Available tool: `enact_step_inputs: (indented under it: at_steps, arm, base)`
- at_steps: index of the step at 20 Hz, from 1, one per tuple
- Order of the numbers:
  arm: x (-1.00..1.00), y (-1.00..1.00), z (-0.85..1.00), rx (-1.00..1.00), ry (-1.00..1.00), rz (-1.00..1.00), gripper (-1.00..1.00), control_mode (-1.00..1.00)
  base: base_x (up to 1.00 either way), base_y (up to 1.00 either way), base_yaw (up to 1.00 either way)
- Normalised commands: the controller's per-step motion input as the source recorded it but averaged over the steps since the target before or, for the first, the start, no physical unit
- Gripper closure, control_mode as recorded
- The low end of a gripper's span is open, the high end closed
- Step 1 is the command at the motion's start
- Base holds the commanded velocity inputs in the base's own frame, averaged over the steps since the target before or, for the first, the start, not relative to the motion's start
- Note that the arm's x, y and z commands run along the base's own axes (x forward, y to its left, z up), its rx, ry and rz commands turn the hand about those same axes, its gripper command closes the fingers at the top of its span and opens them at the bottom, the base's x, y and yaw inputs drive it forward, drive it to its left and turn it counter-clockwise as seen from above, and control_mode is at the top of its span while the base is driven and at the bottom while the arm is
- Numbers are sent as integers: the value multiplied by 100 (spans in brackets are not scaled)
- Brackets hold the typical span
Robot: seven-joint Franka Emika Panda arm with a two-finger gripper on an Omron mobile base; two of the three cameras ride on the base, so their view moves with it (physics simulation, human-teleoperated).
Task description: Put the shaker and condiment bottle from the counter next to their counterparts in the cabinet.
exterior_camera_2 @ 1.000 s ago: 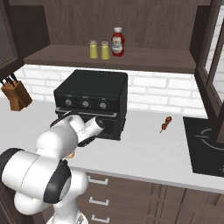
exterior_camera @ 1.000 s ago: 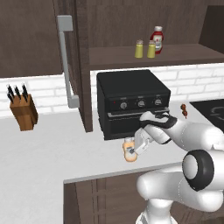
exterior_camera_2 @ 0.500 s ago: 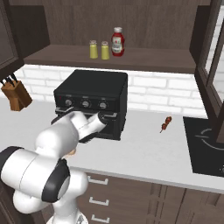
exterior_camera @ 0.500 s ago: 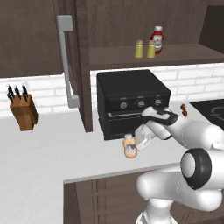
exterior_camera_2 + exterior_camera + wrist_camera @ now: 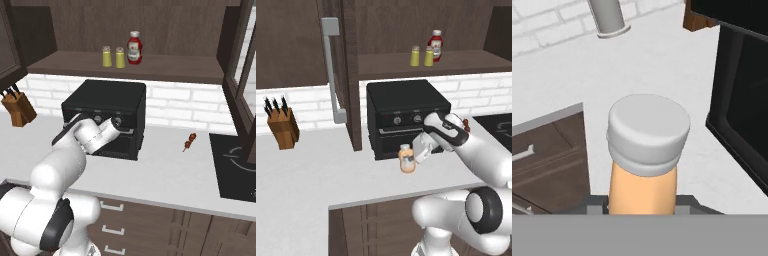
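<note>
My gripper [image 5: 416, 151] is shut on the condiment bottle [image 5: 407, 159], a squat peach-orange bottle with a white cap. It holds the bottle just above the counter [image 5: 316, 172], in front of the black oven. In the hand view the bottle's white cap [image 5: 648, 131] stands close up between my jaws. On the shelf of the open cabinet [image 5: 456, 62] two look-alike yellow-olive shakers [image 5: 415, 56] [image 5: 429, 56] stand side by side. A taller red bottle [image 5: 436, 45] stands just right of them. The right base view shows the shakers [image 5: 106, 56] [image 5: 120, 57] and the red bottle [image 5: 134, 47] too.
A black oven [image 5: 406, 112] sits on the counter under the shelf. The cabinet door with its grey bar handle [image 5: 332, 70] stands open to the left. A knife block [image 5: 283, 129] is far left. A small skewer [image 5: 189, 142] and a dark cooktop [image 5: 235, 165] lie right.
My jaws have shut on the condiment bottle. It has since risen a little off the counter and moved slightly towards the oven.
</note>
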Motion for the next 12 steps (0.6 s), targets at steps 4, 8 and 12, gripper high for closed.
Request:
enact_step_inputs:
  at_steps: [4, 8, 12]
  arm:
    - [-18, -1, 48, 0, 0, -1, 100, -100]
    - [-16, -11, 39, 0, 0, -5, 100, -100]
    - [-17, -26, 33, 2, 0, -10, 100, -100]
  base:
    - [0, 0, 0]
    - [0, 0, 0]
    - [0, 0, 0]
